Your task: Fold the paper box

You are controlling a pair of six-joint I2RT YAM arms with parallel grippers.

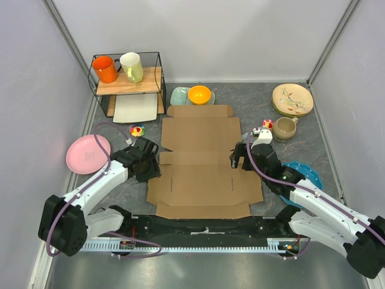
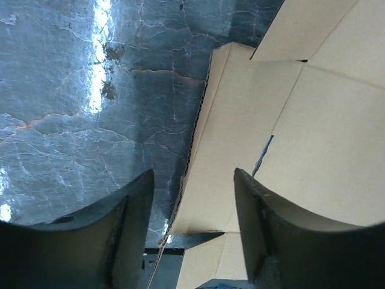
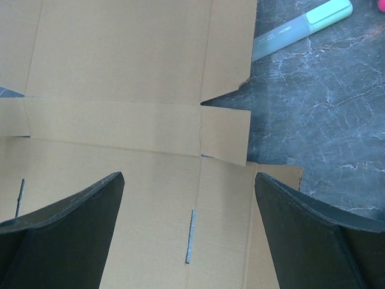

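Left of the box there's one pink plate and two mugs, an orange mug and a cream mug. One paper box lies flat on the bench. The left claw is partly open straddling the box's left edge, gripping nothing. The right claw is wide open and empty over its right edge. One green marker sits right of the box, writing unreadable.

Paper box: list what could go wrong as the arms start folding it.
1. The left end effector straddles the side edge of the paper box. Closing there may only pinch the corrugated rim and slip off.
2. The right end effector hangs open over flat cardboard. Pressing down may slide the sheet rather than lift a flap.
3. A green highlighter lies beside the box's right edge and could get knocked.
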